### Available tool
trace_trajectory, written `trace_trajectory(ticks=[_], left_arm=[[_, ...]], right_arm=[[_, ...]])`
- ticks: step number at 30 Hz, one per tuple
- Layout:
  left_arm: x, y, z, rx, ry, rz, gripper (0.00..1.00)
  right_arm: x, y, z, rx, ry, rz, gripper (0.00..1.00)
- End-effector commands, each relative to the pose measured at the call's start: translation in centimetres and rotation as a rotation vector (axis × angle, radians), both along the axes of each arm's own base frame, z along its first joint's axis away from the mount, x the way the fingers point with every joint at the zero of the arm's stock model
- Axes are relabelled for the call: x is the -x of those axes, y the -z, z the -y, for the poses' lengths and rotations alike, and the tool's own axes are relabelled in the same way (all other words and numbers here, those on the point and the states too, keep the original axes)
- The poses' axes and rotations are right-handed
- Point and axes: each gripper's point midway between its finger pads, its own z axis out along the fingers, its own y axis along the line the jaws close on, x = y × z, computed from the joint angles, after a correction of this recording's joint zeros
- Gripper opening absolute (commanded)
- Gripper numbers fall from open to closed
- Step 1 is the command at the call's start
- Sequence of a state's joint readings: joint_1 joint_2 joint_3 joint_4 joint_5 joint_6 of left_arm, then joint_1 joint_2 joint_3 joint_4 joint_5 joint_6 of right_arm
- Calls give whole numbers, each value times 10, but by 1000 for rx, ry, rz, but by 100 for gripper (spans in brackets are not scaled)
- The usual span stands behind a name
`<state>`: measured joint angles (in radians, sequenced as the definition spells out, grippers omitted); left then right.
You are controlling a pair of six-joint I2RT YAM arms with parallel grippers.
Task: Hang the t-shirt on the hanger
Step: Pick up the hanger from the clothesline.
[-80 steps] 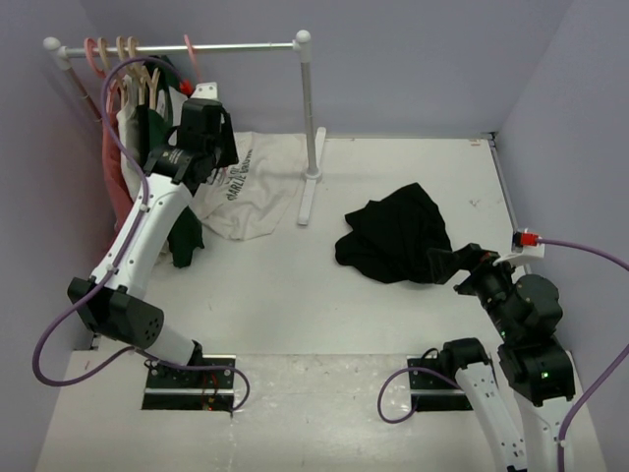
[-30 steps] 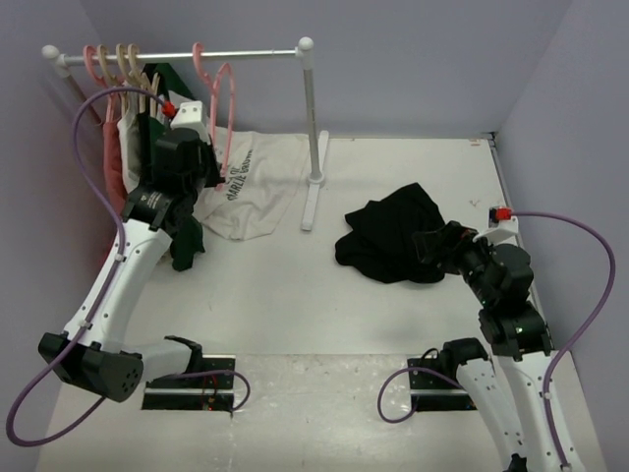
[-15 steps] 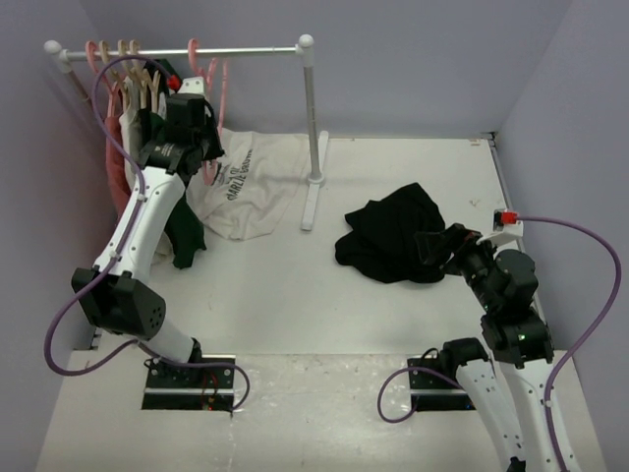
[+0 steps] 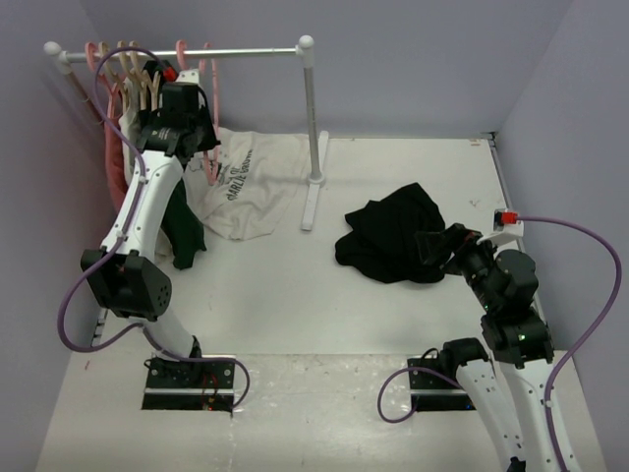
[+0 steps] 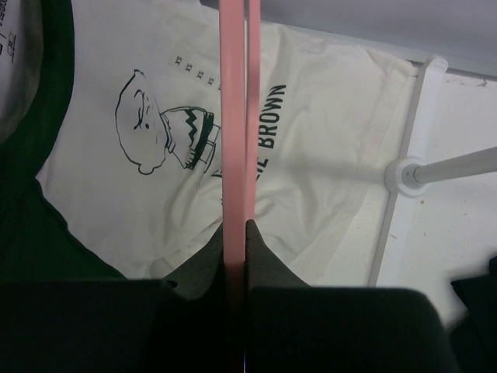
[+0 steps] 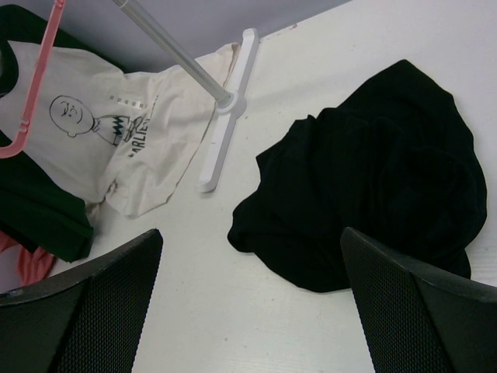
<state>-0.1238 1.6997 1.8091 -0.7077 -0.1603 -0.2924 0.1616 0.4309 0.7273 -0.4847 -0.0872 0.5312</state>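
Note:
The black t-shirt (image 4: 393, 236) lies crumpled on the table right of the middle; it also shows in the right wrist view (image 6: 373, 171). The pink hanger (image 4: 209, 103) hangs under the rail at the back left. My left gripper (image 4: 189, 120) is shut on it; the left wrist view shows the pink bar (image 5: 233, 116) pinched between the jaws of that gripper (image 5: 237, 229). The hanger also shows in the right wrist view (image 6: 35, 93). My right gripper (image 4: 439, 246) is open and empty at the t-shirt's right edge; in its wrist view it (image 6: 250, 233) hovers well above the cloth.
A white clothes rack stands at the back with rail (image 4: 251, 47), post (image 4: 313, 118) and foot (image 4: 309, 205). Cream hangers (image 4: 133, 69) with garments crowd its left end. A white lettered shirt (image 4: 251, 182) and a dark green shirt (image 4: 184, 226) lie below. Purple walls close in.
My left gripper has sunk a little and moved back towards the rail, closing on the pink hanger. My right gripper came forward to the t-shirt's edge earlier and has since held still.

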Motion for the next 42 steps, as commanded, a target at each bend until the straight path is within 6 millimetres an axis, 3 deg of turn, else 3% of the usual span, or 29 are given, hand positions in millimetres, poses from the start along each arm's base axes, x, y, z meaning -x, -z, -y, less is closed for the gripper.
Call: trace_trajectory(ticks=[1,7,10,16,22,24,25,26,28,30,32,37,38,39,40,42], left_arm=[[10,-47,0,-1,36,75,0],[30,-94,2,12,61,175,0],[41,-106,0,10,64,214,0],[56,-104,1,21,73,223,0],[89,-92,8,56,121,215,0],[103,-70,14,78,157,176,0],[111,-72,19,94,189,188,0],[120,-51,26,113,225,145,0],[140,-41,30,134,258,144,0],[164,-14,38,161,310,116,0],[175,0,41,179,328,104,0],[213,30,79,310,550,82,0],[217,33,83,326,577,82,0],[223,32,90,350,617,85,0],[225,38,93,364,638,84,0],[227,39,97,377,658,105,0]], right_arm=[[-6,-6,3,5,15,33,99],[-9,-5,1,-1,12,30,99],[-10,-4,1,1,14,27,99],[-10,-7,2,1,16,34,99],[-10,-9,2,0,16,37,99],[-11,-8,1,-1,15,37,99],[-12,-8,1,-1,14,34,99],[-12,-9,0,-3,12,32,99],[-18,-3,-1,-4,11,3,99],[-33,13,-6,5,-3,-79,99],[-44,20,-7,31,-8,-140,99],[-88,83,10,199,103,-425,80],[-94,97,15,242,131,-475,74],[-100,97,17,264,149,-487,64],[-106,117,16,291,146,-551,60],[-116,131,17,316,162,-587,52]])
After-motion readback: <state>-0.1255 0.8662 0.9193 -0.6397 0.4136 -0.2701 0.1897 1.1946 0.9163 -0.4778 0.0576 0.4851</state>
